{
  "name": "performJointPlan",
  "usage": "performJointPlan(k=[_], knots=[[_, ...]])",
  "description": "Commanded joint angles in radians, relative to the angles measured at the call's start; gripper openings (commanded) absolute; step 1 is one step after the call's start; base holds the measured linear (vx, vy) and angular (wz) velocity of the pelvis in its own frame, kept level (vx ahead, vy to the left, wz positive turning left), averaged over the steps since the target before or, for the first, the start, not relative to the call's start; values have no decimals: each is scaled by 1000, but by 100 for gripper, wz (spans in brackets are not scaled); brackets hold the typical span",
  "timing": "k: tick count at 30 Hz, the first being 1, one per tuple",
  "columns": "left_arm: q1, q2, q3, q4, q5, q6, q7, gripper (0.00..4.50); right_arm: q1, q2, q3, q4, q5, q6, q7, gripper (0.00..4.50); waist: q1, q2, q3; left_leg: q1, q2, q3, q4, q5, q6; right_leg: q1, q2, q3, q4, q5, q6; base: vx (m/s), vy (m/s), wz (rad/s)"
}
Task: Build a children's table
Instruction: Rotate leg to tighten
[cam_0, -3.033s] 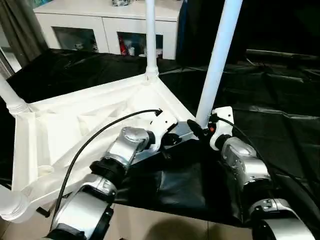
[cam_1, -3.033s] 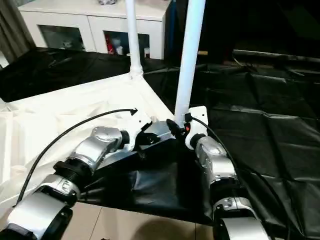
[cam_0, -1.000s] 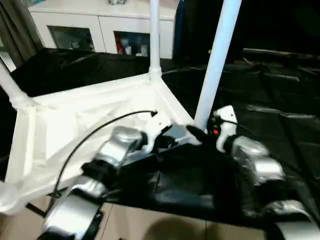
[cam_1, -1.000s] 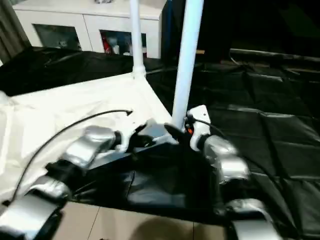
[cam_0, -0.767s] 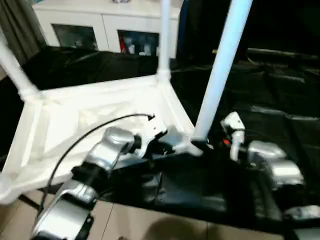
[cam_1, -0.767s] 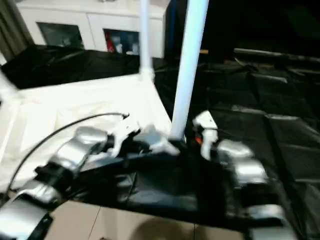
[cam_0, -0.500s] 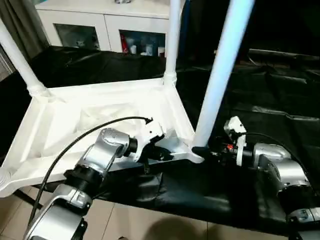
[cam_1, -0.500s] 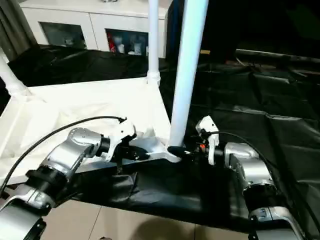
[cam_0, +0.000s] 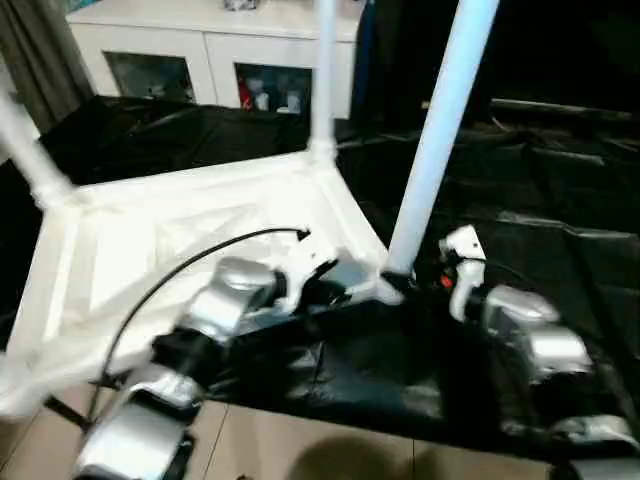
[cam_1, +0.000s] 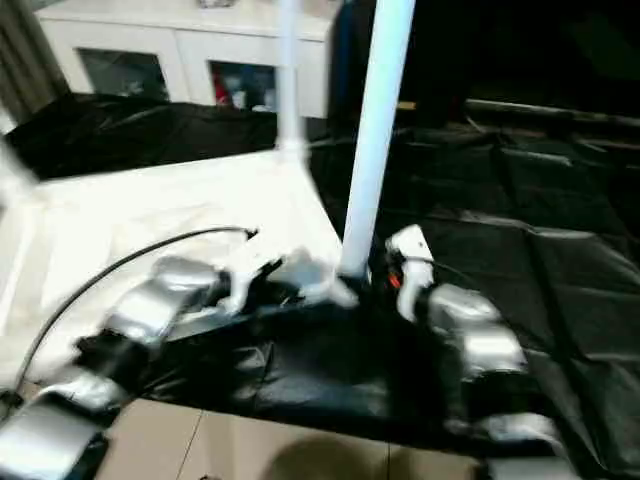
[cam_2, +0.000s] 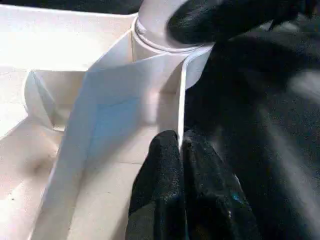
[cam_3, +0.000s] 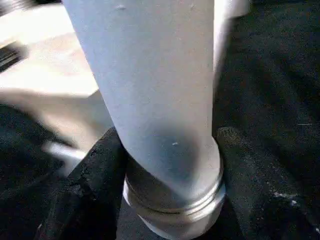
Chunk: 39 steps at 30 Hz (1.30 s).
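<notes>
Children's table (cam_0: 150, 250) upside down on black sheet (cam_0: 540, 200), ribbed underside up, sitting left-centre in the head view. Three legs visible standing up from the corner sockets: far leg (cam_0: 322, 75) at 12 o'clock of the top, left leg (cam_0: 25, 150) at 9 o'clock, near leg (cam_0: 440, 130) at the corner closest to the grippers, about 3 o'clock of the top.

Left gripper (cam_2: 181, 150) fingers pressed together, pinching the thin upright rim wall (cam_2: 181, 100) of the table top just beside the near corner socket (cam_2: 160, 42); one finger each side of the wall. Left forearm comes in from 7 o'clock with a black cable (cam_0: 200, 260) looping over it.

Right gripper (cam_3: 170, 165) fingers spread, one on each side of the near leg's base right at the socket collar (cam_3: 175, 200); both fingers look to be against the tube, so clamped around the leg's bottom end. Right forearm comes in from 5 o'clock.

White cabinet (cam_0: 210, 50) with glass doors behind, at 11 o'clock. Tan floor (cam_0: 300, 455) along the near edge.
</notes>
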Motion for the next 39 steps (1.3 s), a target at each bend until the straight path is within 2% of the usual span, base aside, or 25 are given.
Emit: performJointPlan(k=[1, 2, 3, 5, 7, 8, 9, 10, 11, 12, 13, 15, 19, 20, 22, 24, 25, 26, 30, 31, 32, 35, 36, 37, 39], knots=[[-36, -49, 50, 19, -23, 2, 113, 0, 24, 47, 19, 68, -43, 33, -102, 249, -1, -12, -54, 24, 55, -32, -76, -280, 21, 35, -65, 41, -90, -357, -189, 0, 0, 0], [-45, -71, 59, 35, -27, -2, 146, 0, 20, 76, 13, 77, -43, 27, -150, 249, -5, -12, -54, 19, 53, -31, -76, -272, 26, 37, -62, 40, -89, -343, -185, 0, 0, 0], [-55, -90, 65, 54, -28, -9, 176, 0, 15, 103, 11, 89, -47, 19, -194, 249, -3, -11, -55, 22, 55, -31, -76, -272, 27, 36, -63, 41, -89, -336, -185, 0, 0, 0], [-70, -117, 66, 82, -24, -28, 209, 0, 1, 158, 22, 111, -63, -15, -259, 248, -4, -12, -56, 17, 51, -31, -75, -254, 35, 36, -65, 41, -88, -321, -185, 0, 0, 0], [-74, -123, 65, 92, -21, -37, 215, 0, -5, 173, 26, 119, -67, -30, -271, 248, -3, -13, -57, 15, 50, -30, -74, -247, 45, 39, -65, 40, -89, -321, -182, 0, 0, 0], [-79, -127, 61, 100, -13, -59, 208, 0, -11, 205, 43, 117, -68, -74, -254, 283, -2, -9, -57, 16, 52, -30, -74, -249, 56, 36, -65, 41, -90, -321, -180, 0, 0, 0], [-79, -127, 61, 100, -13, -60, 207, 0, -11, 206, 43, 117, -67, -76, -252, 283, -2, -9, -57, 15, 52, -30, -74, -249, 56, 38, -66, 41, -90, -318, -181, 0, 0, 0], [-78, -126, 59, 101, -13, -63, 202, 0, -12, 209, 38, 113, -58, -77, -235, 318, -2, -9, -56, 14, 53, -30, -75, -251, 60, 38, -65, 40, -89, -314, -181, 0, 0, 0], [-73, -115, 54, 95, -12, -69, 181, 0, -11, 198, 20, 98, -31, -65, -195, 321, -2, -9, -56, 15, 53, -30, -75, -252, 61, 39, -64, 40, -89, -312, -182, 0, 0, 0], [-70, -109, 50, 91, -11, -73, 169, 0, -9, 188, 14, 89, -22, -61, -178, 323, -3, -12, -57, 14, 53, -30, -75, -254, 66, 39, -64, 40, -89, -311, -182, 0, 0, 0], [-70, -109, 50, 91, -11, -73, 169, 0, -9, 188, 14, 89, -22, -61, -178, 323, -2, -10, -56, 13, 53, -31, -76, -255, 69, 40, -65, 40, -88, -313, -181, 0, 0, 0], [-68, -93, 43, 93, -7, -82, 152, 0, -2, 132, 28, 66, -31, -67, -114, 360, -1, -11, -55, 15, 54, -30, -76, -262, 71, 40, -64, 39, -91, -324, -178, 0, 0, 0], [-65, -69, 35, 98, -2, -108, 119, 0, 19, 10, 37, 15, -10, -55, 44, 370, 3, -15, -58, 10, 53, -28, -69, -229, 97, 46, -64, 39, -86, -274, -189, 0, 0, 0], [-65, -59, 34, 101, 0, -117, 107, 0, 37, -56, 33, -27, 8, -47, 125, 370, 4, -8, -56, 9, 52, -27, -68, -222, 106, 47, -64, 40, -85, -266, -193, 0, 0, 0], [-67, -49, 37, 108, 3, -133, 101, 0, 64, -129, 15, -83, 40, -24, 215, 370, 6, -16, -57, 8, 52, -27, -67, -225, 118, 49, -64, 38, -89, -280, -186, 0, 0, 0], [-69, -44, 38, 112, 4, -142, 95, 0, 79, -167, -5, -112, 59, -7, 257, 370, 8, -18, -56, 5, 52, -28, -66, -213, 127, 49, -63, 36, -88, -288, -186, 0, 0, 0], [-66, -40, 35, 109, 3, -158, 81, 0, 95, -194, -17, -140, 81, 20, 294, 370, 8, -9, -55, 6, 52, -29, -66, -217, 125, 48, -64, 35, -90, -308, -186, 0, 0, 0], [-61, -33, 30, 100, 0, -178, 60, 0, 117, -224, -25, -177, 105, 50, 337, 370, 9, -15, -55, 10, 52, -27, -65, -228, 127, 46, -61, 36, -95, -333, -177, 0, 0, 0], [-48, -22, 29, 69, -4, -210, 46, 0, 159, -240, -8, -256, 133, 87, 370, 370, 8, -16, -55, 4, 52, -31, -67, -221, 125, 46, -62, 33, -95, -362, -166, 0, 0, 0], [-47, -22, 34, 62, -7, -211, 53, 0, 165, -235, -2, -268, 135, 88, 368, 370, 9, -14, -55, 7, 55, -30, -67, -222, 122, 41, -61, 34, -96, -355, -169, 0, 0, 0], [-43, -21, 44, 37, -26, -174, 34, 28, 169, -223, 6, -283, 140, 95, 366, 370, 6, -20, -55, 7, 55, -30, -67, -222, 120, 40, -61, 34, -94, -350, -174, 0, 0, 0], [-9, 2, 53, -82, -61, -75, -10, 28, 165, -171, 25, -316, 159, 122, 354, 370, 13, -20, -60, 6, 62, -31, -67, -179, 121, 42, -68, 36, -78, -282, -214, 0, 0, 0], [-5, 5, 52, -93, -61, -70, -14, 63, 165, -168, 27, -319, 159, 124, 352, 371, 16, -16, -60, 8, 66, -32, -68, -173, 121, 40, -68, 37, -76, -262, -224, 0, 0, 0], [16, 24, 45, -149, -65, -42, -32, 63, 161, -149, 36, -328, 159, 133, 339, 371, 17, -16, -60, 10, 69, -32, -70, -161, 121, 39, -65, 38, -70, -216, -239, 0, 0, 0], [48, 52, 39, -234, -76, 18, -53, 71, 153, -126, 45, -338, 163, 144, 328, 371, 18, -20, -58, 7, 67, -30, -69, -144, 129, 40, -63, 38, -63, -158, -252, 0, 0, 0]])
